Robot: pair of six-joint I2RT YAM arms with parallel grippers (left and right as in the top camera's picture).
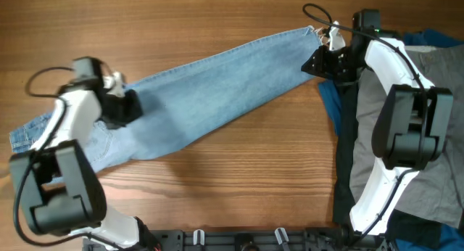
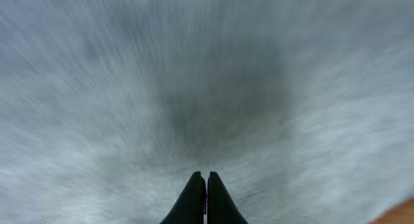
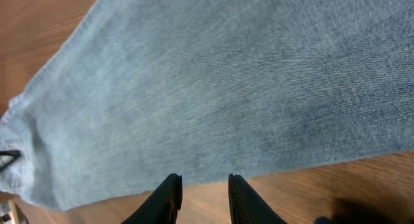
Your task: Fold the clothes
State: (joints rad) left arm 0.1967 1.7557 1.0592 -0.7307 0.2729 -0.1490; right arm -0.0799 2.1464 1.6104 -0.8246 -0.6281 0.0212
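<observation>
The light-blue denim jeans (image 1: 217, 84) lie stretched across the wooden table, waist at the left, leg hem at the upper right. My left gripper (image 1: 134, 106) hovers over the thigh part; in the left wrist view its fingers (image 2: 206, 180) are pressed together with blurred denim (image 2: 207, 88) beneath. My right gripper (image 1: 310, 65) is at the leg's hem end; in the right wrist view its fingers (image 3: 204, 182) are apart and empty, at the edge of the denim (image 3: 226, 88).
A pile of grey (image 1: 435, 135), black (image 1: 346, 142) and bright-blue (image 1: 333, 102) garments lies at the right edge under the right arm. Bare wooden table (image 1: 239, 178) lies in front of the jeans.
</observation>
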